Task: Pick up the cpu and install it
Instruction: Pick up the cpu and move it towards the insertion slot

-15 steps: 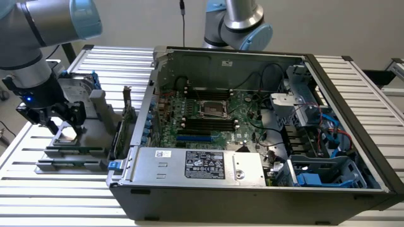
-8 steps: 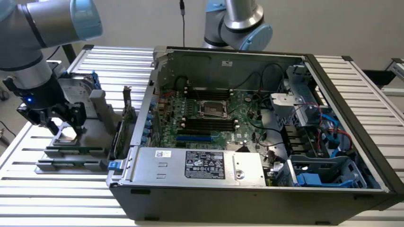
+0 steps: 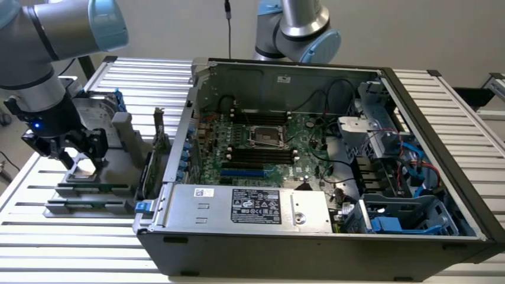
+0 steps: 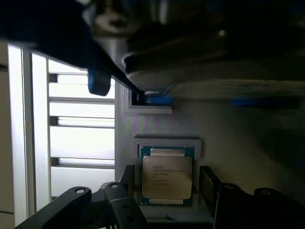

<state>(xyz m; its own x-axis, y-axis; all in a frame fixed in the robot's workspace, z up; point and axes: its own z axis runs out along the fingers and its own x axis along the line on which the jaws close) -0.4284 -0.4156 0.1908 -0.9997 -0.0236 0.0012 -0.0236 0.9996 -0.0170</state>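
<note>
A white slatted counter (image 3: 47,236) carries an open computer case (image 3: 316,251). Beside it, on the exterior view's left, stands a grey holder (image 3: 87,198) for parts. The step in hand is, I judge, the pick-up. The end effector (image 3: 79,160) hangs low over this holder with its jaws spread wide, and it holds nothing. In the wrist view the two dark fingers (image 4: 127,177) stand on opposite sides of the cpu (image 4: 167,177), near its edges; I cannot tell whether they touch it. The cpu lies flat in a shallow square recess of the holder, well apart from the square socket (image 3: 266,137) on the board inside the case. The grasp calls for an even closing on two opposite edges, so that the chip does not tilt or jam against the recess wall. The cpu is a small flat square with a silvery metal plate that bears fine print, and a thin greenish rim runs around it.
</note>
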